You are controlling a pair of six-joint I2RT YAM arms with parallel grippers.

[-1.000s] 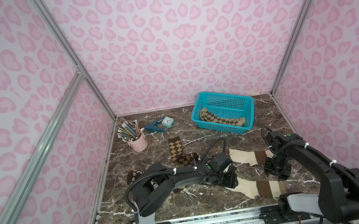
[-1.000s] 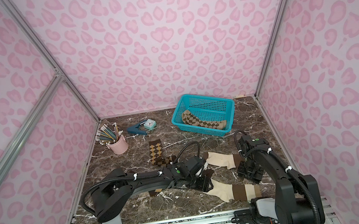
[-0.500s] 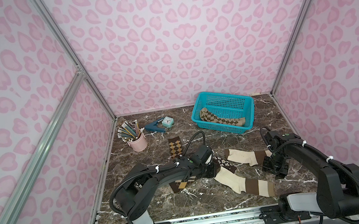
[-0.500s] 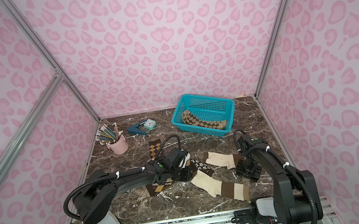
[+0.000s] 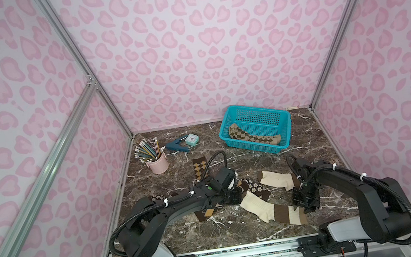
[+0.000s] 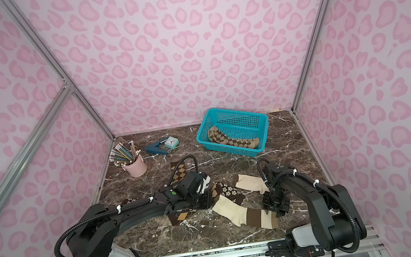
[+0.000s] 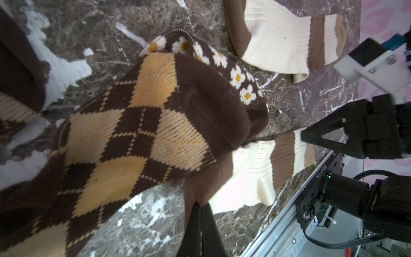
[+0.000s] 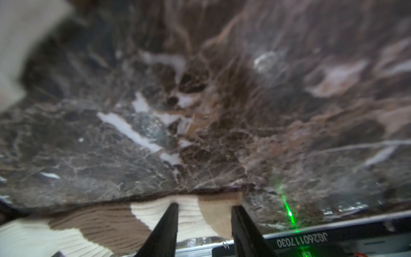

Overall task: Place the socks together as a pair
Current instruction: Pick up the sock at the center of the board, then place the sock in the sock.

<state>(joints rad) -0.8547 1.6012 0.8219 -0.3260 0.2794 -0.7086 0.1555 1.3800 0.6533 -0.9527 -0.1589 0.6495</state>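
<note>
The near cream-and-brown striped sock [image 5: 267,208] [image 6: 240,211] lies flat on the marble. My left gripper [image 5: 238,197] [image 7: 201,205] is shut on its brown toe. My right gripper [image 5: 303,204] [image 8: 204,209] is open, its fingers straddling this sock's cuff [image 8: 189,213]. The matching striped sock [image 5: 274,181] [image 7: 278,40] lies just behind. Between them a dark brown flowered sock [image 5: 255,187] [image 7: 222,60] is partly covered. A brown argyle sock [image 5: 200,165] [image 7: 133,133] runs under my left arm.
A teal basket [image 5: 250,109] at the back right holds a tan argyle sock [image 5: 252,137]. A pink pencil cup [image 5: 158,163], a blue stapler [image 5: 175,147] and a small clock [image 5: 191,139] stand at the back left. Another flowered sock [image 5: 158,197] peeks out beside my left arm.
My left gripper shut on the striped sock's toe and dragged the sock left and back. My right gripper came down over the sock's cuff end, its jaws narrowing.
</note>
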